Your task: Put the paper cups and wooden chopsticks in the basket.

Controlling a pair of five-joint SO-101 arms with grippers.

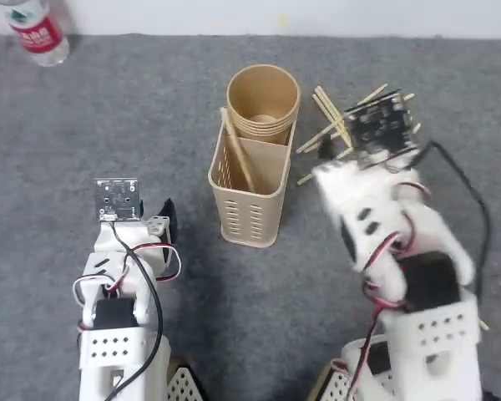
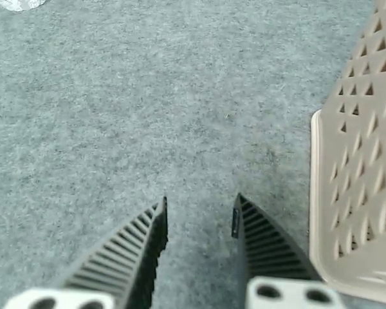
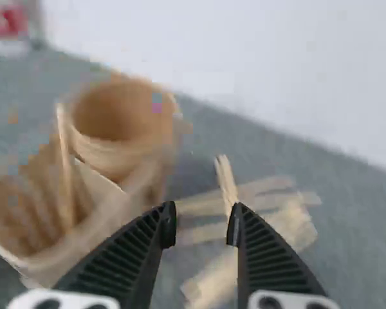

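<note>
A tan slotted basket [image 1: 252,200] stands upright mid-table. A stack of paper cups [image 1: 263,102] sits in its far compartment, and one wooden chopstick [image 1: 238,152] leans in the near one. More chopsticks [image 1: 330,125] lie scattered just right of the basket. My right gripper [image 3: 201,222] hangs open above that pile, with nothing between its fingers. Past it, blurred, are the chopsticks [image 3: 257,215], the cups [image 3: 119,125] and the basket [image 3: 42,248]. My left gripper [image 2: 199,215] is open and empty over bare carpet, left of the basket [image 2: 360,187].
A plastic bottle with a red label [image 1: 35,29] stands at the far left corner. Grey carpet [image 1: 108,109] covers the table and a white wall [image 3: 276,58] runs along the back. The right arm's body and cables [image 1: 401,251] stand right of the basket.
</note>
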